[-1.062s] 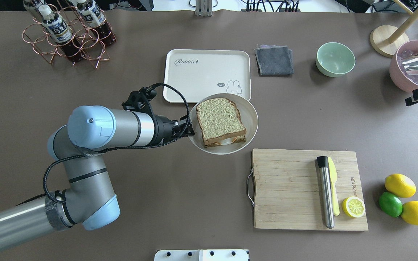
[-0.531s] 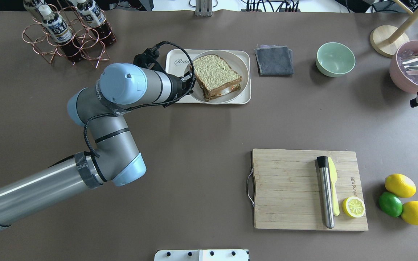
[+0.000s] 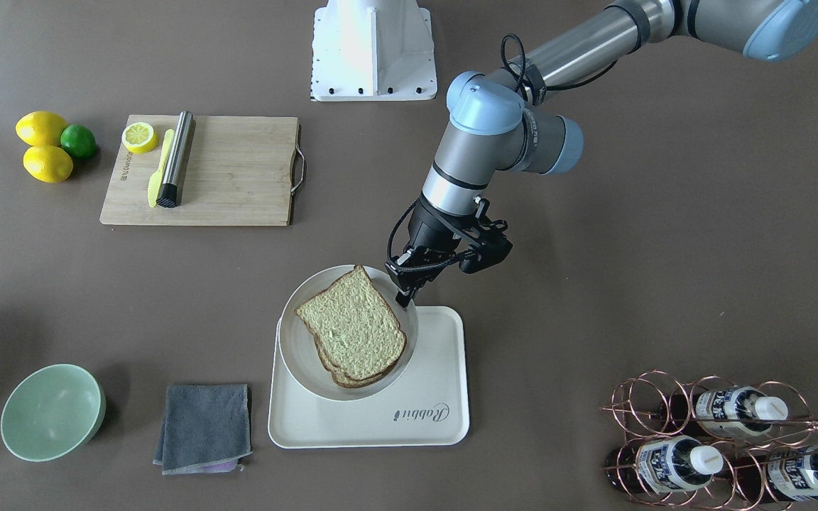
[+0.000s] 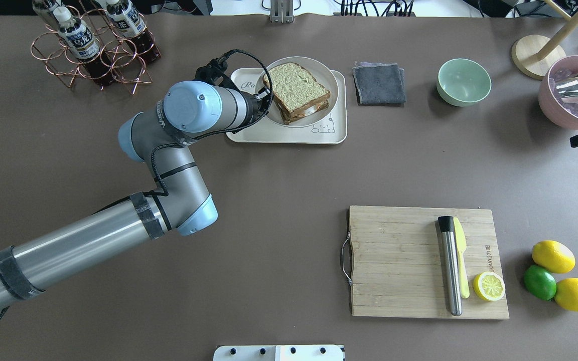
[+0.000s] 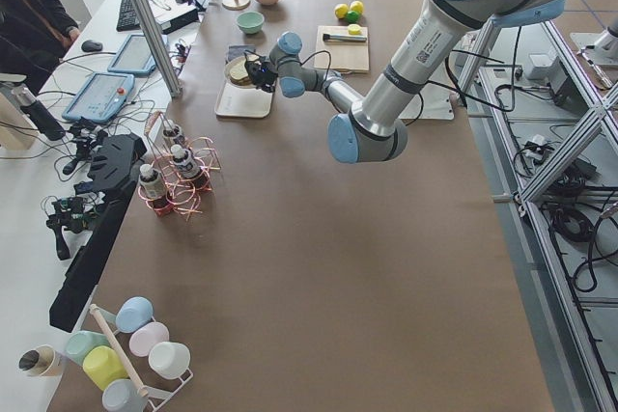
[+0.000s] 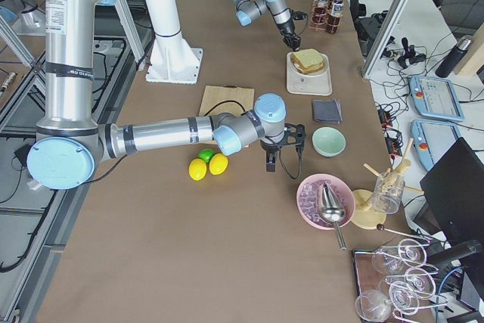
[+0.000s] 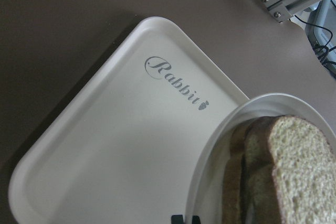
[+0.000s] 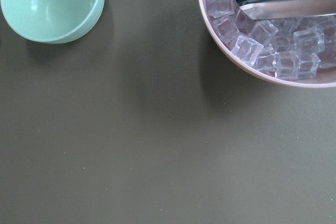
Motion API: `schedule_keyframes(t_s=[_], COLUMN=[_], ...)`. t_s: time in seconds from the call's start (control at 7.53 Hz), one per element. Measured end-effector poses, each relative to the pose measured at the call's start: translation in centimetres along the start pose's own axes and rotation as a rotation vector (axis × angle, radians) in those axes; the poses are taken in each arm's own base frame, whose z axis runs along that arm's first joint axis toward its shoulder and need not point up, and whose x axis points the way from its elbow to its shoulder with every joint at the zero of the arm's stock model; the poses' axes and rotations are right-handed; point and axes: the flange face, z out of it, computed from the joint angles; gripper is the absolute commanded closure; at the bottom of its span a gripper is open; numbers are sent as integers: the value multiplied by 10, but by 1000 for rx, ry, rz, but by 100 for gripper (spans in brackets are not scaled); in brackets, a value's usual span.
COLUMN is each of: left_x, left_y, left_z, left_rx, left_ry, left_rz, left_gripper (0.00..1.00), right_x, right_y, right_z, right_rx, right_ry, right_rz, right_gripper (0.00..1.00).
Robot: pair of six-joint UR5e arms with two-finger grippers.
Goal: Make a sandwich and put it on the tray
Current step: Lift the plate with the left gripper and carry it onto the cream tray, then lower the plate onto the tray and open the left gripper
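Left jaws clamped on the robot-side rim of the white plate [image 3: 299, 369]. The sandwich [image 3: 351, 332] rides on that plate, hanging over the tray [image 3: 437, 369]. Right jaws beside the pink ice bowl [image 4: 545, 100], open and empty.

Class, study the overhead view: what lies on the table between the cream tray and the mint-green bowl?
A folded grey cloth lies between the tray and the green bowl, touching neither, as the overhead view shows.
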Motion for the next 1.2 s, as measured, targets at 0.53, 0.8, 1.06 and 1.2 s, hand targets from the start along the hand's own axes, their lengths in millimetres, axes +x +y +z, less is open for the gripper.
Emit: schedule_keyframes(t_s=[0.53,0.8,1.06,1.2], left_x=[-9,-15,-17,-18], left_y=[-2,-4,-5,-6], left_z=[31,38,40,41], left_rx=[30,33,34,35], left_ry=[-18,-27,-33,-35], left_rz=[12,31,63,81], left_gripper=[100,100,40,3], right_x=[1,1,-1,-3], right_y=[-1,-3,-6,-7], right_z=[1,1,2,2], right_rx=[-1,-1,2,2], right_ry=[1,1,0,-1], right_rz=[2,2,0,-2], right_gripper=[0,0,0,0])
